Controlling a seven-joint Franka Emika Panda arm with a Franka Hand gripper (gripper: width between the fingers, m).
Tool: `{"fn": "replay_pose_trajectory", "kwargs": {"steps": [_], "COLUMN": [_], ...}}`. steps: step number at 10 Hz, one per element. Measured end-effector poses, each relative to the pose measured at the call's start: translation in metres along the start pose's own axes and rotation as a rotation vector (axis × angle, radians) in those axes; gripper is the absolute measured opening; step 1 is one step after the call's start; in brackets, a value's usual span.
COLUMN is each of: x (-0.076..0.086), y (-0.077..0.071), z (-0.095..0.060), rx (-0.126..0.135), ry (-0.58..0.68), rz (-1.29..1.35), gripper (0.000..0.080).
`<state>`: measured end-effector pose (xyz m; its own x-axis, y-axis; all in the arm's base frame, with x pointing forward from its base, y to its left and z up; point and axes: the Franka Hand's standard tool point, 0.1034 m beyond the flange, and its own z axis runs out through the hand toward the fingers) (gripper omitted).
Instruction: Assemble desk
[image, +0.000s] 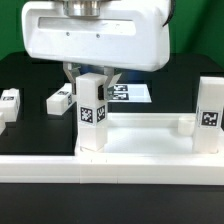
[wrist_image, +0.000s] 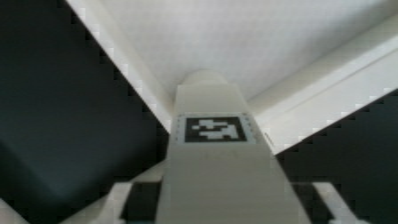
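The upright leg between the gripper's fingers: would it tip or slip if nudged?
Probably stiff: the upright leg looks like moulded square-section plastic. Likely tippy if freed, being tall on a narrow base. Its smooth white faces may slide in the gripper.

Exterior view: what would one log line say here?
gripper: shut on held leg | held leg: upright at desk top corner | second leg: upright, exterior view's right | two legs: lying flat

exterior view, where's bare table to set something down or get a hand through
Bare table in front of the lying leg on the exterior view's left, and between the marker board and the right upright leg. Crowded around the gripper and its held leg by the desk top rim.
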<state>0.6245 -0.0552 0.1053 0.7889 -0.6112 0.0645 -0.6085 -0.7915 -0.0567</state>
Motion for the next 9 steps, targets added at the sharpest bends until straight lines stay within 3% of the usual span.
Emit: {"fn": "replay_pose_trajectory", "kwargs": {"steps": [3, 4, 5, 6, 7, 9], "x": [-0.0001, -0.0003, -0.0004, -0.0005, -0.0012, -0.0005], "y": [0.0005, 0.0002, 0.0001, -0.0002, -0.0011, -0.0011], "z": [0.0001, 0.0001, 0.0001, 0.0001, 0.0002, -0.0002], "rx": [0.006, 0.006, 0.007, 0.006, 0.007, 0.007], "ry": [-0.006, -0.006, -0.006, -0.005, -0.005, -0.003], "rz": [0.189, 0.128, 0.096, 0.027, -0.091, -0.283], "gripper": [0.0291, 0.0291, 0.0481, 0.0481, 0.0612, 0.0647]}}
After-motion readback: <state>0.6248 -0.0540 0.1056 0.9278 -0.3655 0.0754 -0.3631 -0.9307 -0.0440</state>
